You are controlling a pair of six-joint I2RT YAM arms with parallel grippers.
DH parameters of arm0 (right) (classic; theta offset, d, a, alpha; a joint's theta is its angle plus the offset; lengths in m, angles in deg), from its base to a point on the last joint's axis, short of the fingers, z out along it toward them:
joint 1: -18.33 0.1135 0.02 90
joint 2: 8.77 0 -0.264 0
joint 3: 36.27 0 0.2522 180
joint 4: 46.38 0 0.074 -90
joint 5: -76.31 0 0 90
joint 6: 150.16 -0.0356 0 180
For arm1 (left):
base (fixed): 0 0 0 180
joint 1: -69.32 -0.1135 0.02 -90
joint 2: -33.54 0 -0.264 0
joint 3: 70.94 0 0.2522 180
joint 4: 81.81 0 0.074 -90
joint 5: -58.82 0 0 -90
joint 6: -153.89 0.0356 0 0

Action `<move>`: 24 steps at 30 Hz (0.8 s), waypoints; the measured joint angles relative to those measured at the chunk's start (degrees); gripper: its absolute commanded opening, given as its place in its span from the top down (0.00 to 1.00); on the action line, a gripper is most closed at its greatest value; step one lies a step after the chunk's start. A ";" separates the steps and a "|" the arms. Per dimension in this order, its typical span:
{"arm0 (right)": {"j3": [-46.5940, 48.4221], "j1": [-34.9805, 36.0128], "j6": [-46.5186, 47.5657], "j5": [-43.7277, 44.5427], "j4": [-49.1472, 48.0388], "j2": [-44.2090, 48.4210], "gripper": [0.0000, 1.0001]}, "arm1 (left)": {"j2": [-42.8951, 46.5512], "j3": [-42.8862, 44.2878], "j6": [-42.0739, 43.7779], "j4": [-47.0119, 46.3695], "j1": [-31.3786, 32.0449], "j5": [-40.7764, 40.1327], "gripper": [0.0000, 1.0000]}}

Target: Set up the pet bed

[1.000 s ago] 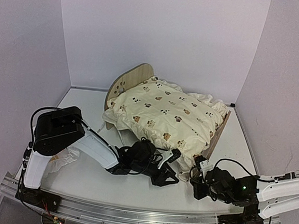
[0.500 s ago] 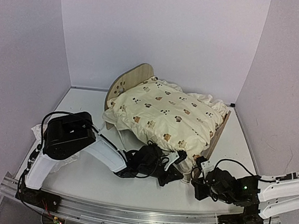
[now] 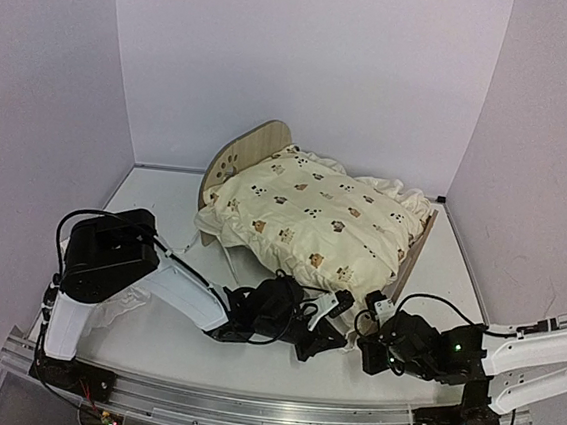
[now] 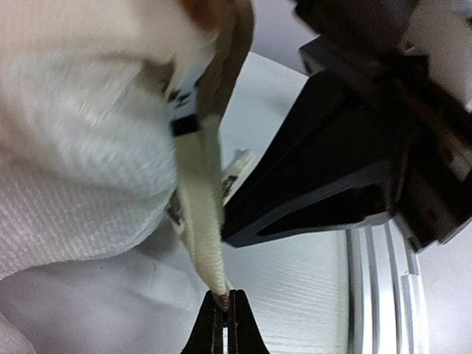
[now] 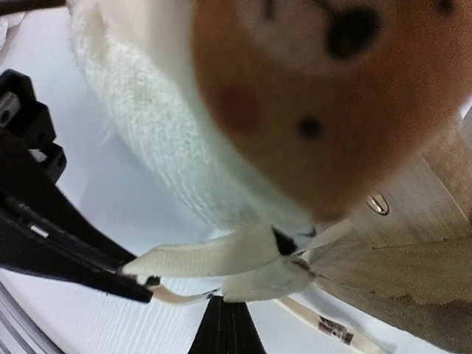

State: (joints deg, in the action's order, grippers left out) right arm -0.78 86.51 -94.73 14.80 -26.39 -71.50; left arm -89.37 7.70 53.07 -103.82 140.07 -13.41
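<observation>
Now my left hand (image 4: 223,295) and right hand (image 5: 224,302) each pinch a tie (image 4: 199,206) by the foot of the pet bed (image 3: 255,147), probably for knotting.

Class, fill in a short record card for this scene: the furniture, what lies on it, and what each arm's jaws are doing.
Furniture: pet bed, light wood, paw-print cutouts in the headboard
On it: animal-print cushion, draped over the frame
Left gripper: jaws shut on a cream tie
Right gripper: jaws shut on a second tie
Where: both grippers low at the bed's near foot corner, close together
</observation>
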 measured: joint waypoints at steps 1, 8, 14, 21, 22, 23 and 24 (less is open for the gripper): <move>0.49 0.00 -0.04 0.00 0.41 -0.58 1.00 | 0.74 0.00 -0.15 0.15 0.24 -0.01 1.00; 2.41 0.00 -0.19 -0.02 1.69 -2.33 1.00 | 3.99 -0.72 -1.72 0.33 1.34 -0.10 1.00; 2.41 0.00 1.58 -0.83 2.46 -1.40 1.00 | 4.92 -1.60 -2.74 0.87 1.62 -0.43 1.00; 2.56 0.00 5.37 -4.19 2.63 0.45 1.00 | 5.16 -1.57 -2.72 1.90 1.76 -0.49 1.00; 2.78 0.00 5.92 -4.83 2.80 0.26 1.00 | 5.22 -1.57 -2.74 2.05 1.76 -0.46 1.00; 2.99 0.00 6.23 -5.29 2.90 0.03 1.00 | 5.32 -1.56 -2.74 2.22 1.76 -0.45 1.00; 3.18 0.00 6.55 -5.79 2.96 -0.22 1.00 | 5.51 -1.55 -2.74 2.38 1.77 -0.44 1.00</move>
State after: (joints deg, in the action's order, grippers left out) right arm 2.40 86.51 -88.18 9.02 -23.44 -71.72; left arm -83.87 6.15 50.33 -101.43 141.84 -13.85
